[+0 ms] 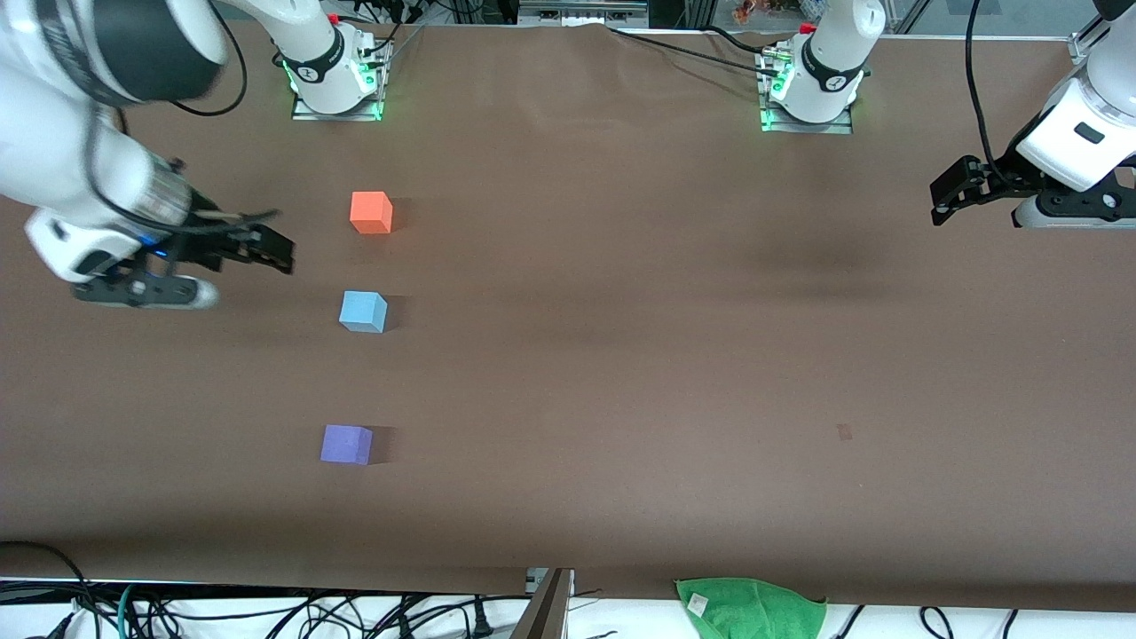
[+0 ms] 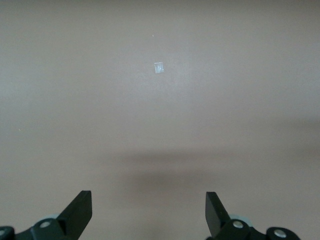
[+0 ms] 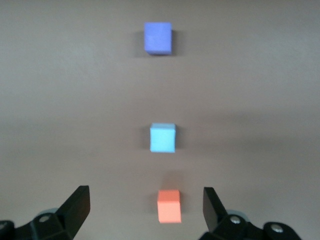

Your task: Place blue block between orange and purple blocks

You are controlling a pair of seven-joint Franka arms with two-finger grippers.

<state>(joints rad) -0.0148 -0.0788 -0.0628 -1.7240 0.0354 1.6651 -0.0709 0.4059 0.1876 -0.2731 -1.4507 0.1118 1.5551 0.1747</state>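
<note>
The blue block (image 1: pixel 363 311) sat on the table (image 1: pixel 621 355), in line between the orange block (image 1: pixel 371 212), farther from the camera, and the purple block (image 1: pixel 346 444), nearer, so the placing looked done. The right gripper (image 1: pixel 266 247) was high above the table, open and empty. The left gripper (image 1: pixel 954 191) waited open at its own end of the table, well apart from all 3

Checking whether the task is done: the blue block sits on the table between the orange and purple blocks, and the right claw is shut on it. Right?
Not quite. The front view shows the right claw open, apart from the blue block, which does sit between the orange block and purple block.
</note>
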